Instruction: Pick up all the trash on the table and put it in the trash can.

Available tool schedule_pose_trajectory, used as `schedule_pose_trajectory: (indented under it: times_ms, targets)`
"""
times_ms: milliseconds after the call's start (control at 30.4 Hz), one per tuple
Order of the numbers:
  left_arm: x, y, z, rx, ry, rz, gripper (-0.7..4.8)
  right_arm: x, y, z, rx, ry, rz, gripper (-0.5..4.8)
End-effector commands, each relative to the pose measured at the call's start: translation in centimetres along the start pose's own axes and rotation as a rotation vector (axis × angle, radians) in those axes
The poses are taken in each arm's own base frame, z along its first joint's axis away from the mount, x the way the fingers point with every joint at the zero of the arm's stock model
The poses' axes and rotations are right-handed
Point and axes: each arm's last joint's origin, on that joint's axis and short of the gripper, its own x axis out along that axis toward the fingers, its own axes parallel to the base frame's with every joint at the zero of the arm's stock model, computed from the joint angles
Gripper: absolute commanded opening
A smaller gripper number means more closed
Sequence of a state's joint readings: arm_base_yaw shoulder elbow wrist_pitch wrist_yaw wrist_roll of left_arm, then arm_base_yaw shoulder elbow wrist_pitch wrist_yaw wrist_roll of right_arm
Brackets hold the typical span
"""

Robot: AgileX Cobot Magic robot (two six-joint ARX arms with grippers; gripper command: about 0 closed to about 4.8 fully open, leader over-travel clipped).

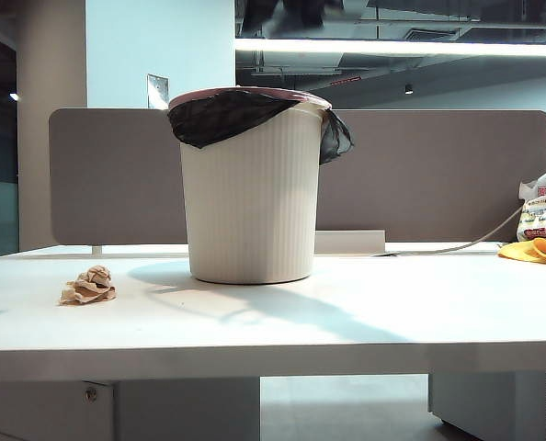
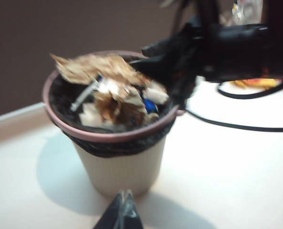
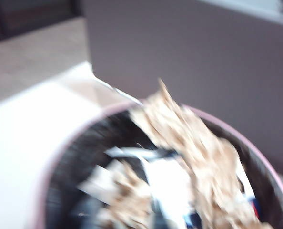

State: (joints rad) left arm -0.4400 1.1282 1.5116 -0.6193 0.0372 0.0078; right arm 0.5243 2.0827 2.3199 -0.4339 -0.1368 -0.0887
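The trash can, off-white and ribbed with a pink rim and a black liner, stands mid-table. One tan crumpled wad of trash lies on the table left of it. Only my right arm shows in the exterior view, at the top edge. In the left wrist view the can holds mixed scraps, with a tan paper on top by the rim. My right gripper hangs black over the can's far rim; its jaws are too blurred to read. The right wrist view looks down into the can at tan paper. My left gripper is shut and empty, in front of the can.
A grey-brown partition panel runs behind the can. At the far right lie a yellow-orange cloth and a printed plastic bag. A cable trails across the table's back right.
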Motion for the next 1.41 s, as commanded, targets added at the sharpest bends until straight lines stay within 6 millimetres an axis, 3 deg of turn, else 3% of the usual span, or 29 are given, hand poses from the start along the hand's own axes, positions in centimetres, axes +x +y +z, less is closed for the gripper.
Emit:
schedule_pose_trajectory:
  times_ms: [33,197,395,625,790,954,987,1020,1053,1086,1119,1184,1316,1415]
  targets:
    - [-1.9,0.0,0.3,0.004,-0.025,0.02,-0.06,-2.6,1.9,2.5,0.007,-0.054,0.079,-0.09]
    - [-5.2,0.1,-1.0,0.012,0.068,0.091,-0.05,-4.5,6.8,3.5,-0.034,-0.015,0.192,-0.09]
    - [-8.5,0.1,-3.2,0.019,0.03,0.152,-0.06,-3.4,10.7,2.1,-0.028,0.002,0.276,-0.09]
    - [-11.6,0.0,-7.5,-0.03,0.065,0.159,-0.06,0.9,12.0,-3.4,0.065,0.046,0.294,-0.09]
    - [-11.5,0.0,-9.9,-0.065,0.111,0.161,-0.05,4.6,12.7,-7.9,0.084,0.158,0.341,-0.09]
    - [-10.9,0.0,-10.7,-0.088,0.149,0.164,-0.05,7.5,13.9,-12.3,0.102,0.271,0.361,-0.08]
    - [-10.9,0.0,-10.7,-0.088,0.146,0.164,-0.06,8.0,14.0,-13.2,0.103,0.288,0.369,0.17]
    - [-10.9,0.0,-10.7,-0.088,0.143,0.164,-0.06,8.4,14.1,-13.9,0.105,0.299,0.384,0.9]
    - [-10.9,0.0,-10.7,-0.088,0.142,0.165,-0.06,8.9,14.3,-14.6,0.106,0.308,0.402,2.25]
    - [-10.9,0.0,-10.7,-0.088,0.143,0.165,-0.06,9.3,14.4,-15.3,0.109,0.315,0.411,3.14]
    - [-10.9,0.0,-10.7,-0.088,0.145,0.165,-0.05,9.6,14.4,-15.8,0.115,0.325,0.409,3.54]
    - [-10.9,0.0,-10.7,-0.088,0.149,0.165,-0.05,10.3,14.6,-17.2,0.119,0.353,0.405,3.62]
    - [-10.9,0.0,-10.8,-0.088,0.151,0.165,-0.05,11.2,14.7,-19.1,0.129,0.395,0.396,4.35]
    - [-11.0,0.0,-10.8,-0.087,0.157,0.165,-0.05,11.7,14.8,-20.2,0.139,0.413,0.378,4.42]
